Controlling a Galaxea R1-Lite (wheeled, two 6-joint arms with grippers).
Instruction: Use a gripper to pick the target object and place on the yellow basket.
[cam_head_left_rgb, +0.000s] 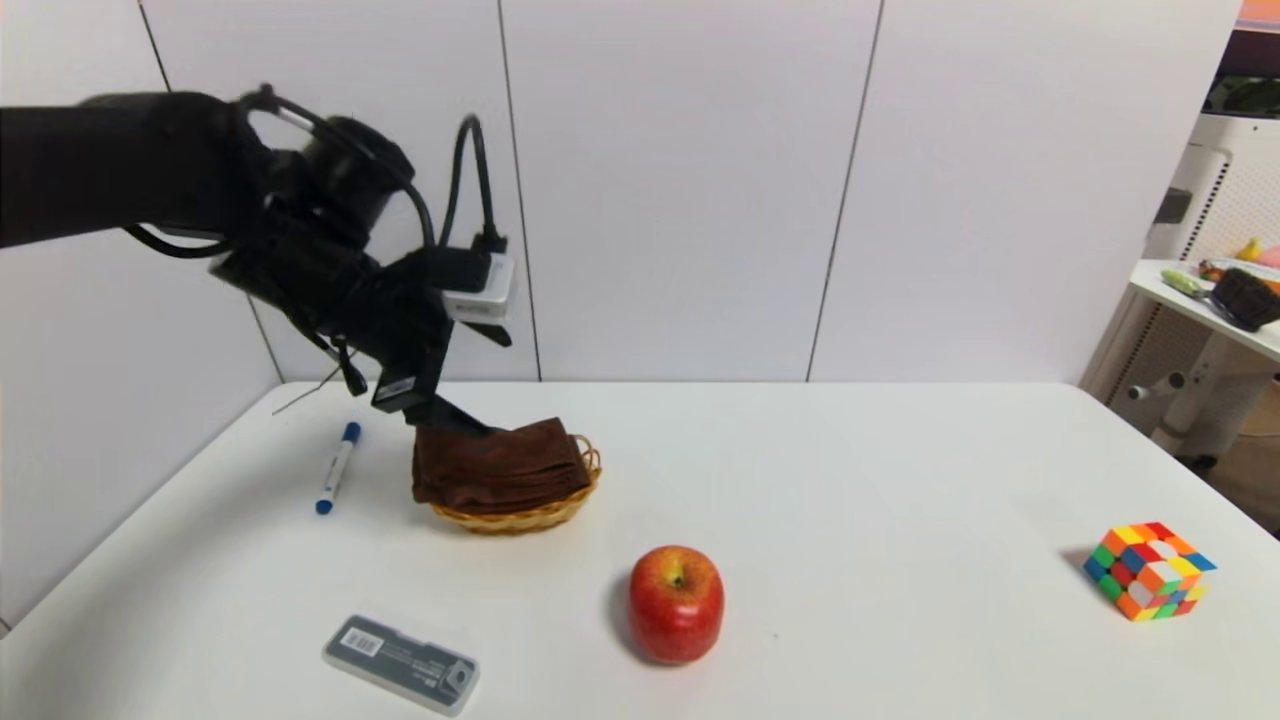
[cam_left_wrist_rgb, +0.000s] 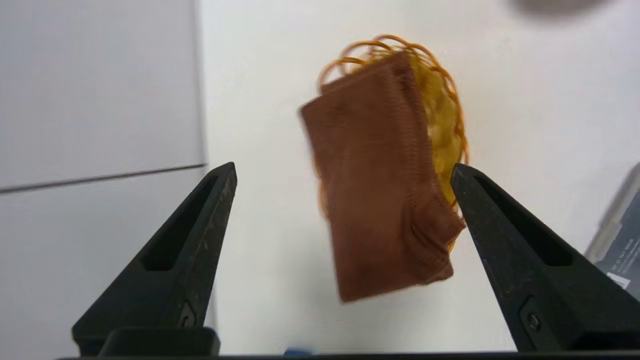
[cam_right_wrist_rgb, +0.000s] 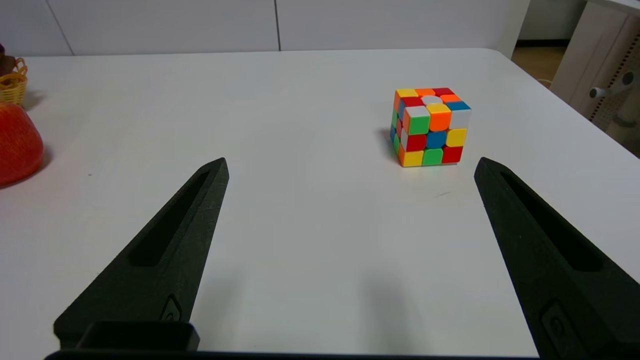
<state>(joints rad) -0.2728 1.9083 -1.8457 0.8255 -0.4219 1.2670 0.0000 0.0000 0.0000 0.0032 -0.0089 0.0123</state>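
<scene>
The dark brown folded cloth (cam_head_left_rgb: 495, 465) lies on the yellow basket (cam_head_left_rgb: 520, 518), covering most of it and hanging over its left rim. My left gripper (cam_head_left_rgb: 470, 422) hovers just above the cloth's back left corner, open, with nothing between its fingers. In the left wrist view the cloth (cam_left_wrist_rgb: 380, 190) lies below the spread left gripper (cam_left_wrist_rgb: 344, 169), and the basket (cam_left_wrist_rgb: 442, 115) shows along one side of it. The right gripper (cam_right_wrist_rgb: 352, 162) is open and empty low over the table, out of the head view.
A red apple (cam_head_left_rgb: 676, 603) stands in front of the basket. A puzzle cube (cam_head_left_rgb: 1150, 570) sits far right, ahead of the right gripper. A blue-capped marker (cam_head_left_rgb: 338, 467) lies left of the basket, a grey case (cam_head_left_rgb: 400, 663) near the front edge. Wall panels stand behind.
</scene>
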